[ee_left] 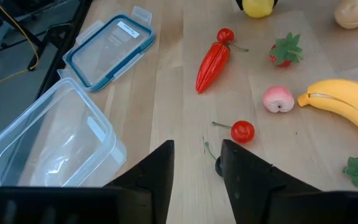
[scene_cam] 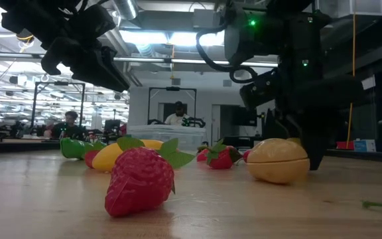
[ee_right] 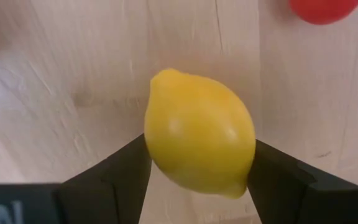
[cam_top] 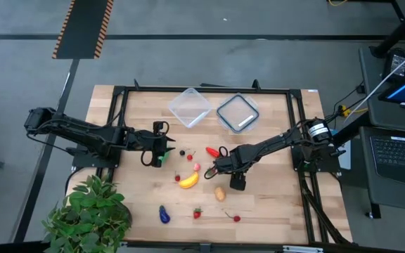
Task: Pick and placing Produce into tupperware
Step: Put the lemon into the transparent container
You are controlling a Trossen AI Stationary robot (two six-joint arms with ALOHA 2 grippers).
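Right gripper [ee_right: 199, 171] is clamping a lemon [ee_right: 199, 132] just above the counter [cam_top: 273, 204], likely to carry it to the empty tub [cam_top: 189, 107] at the far edge (only its wrist view shows this grip), while left gripper [ee_left: 197, 163], slightly apart, is hovering beside a cherry [ee_left: 242, 130].
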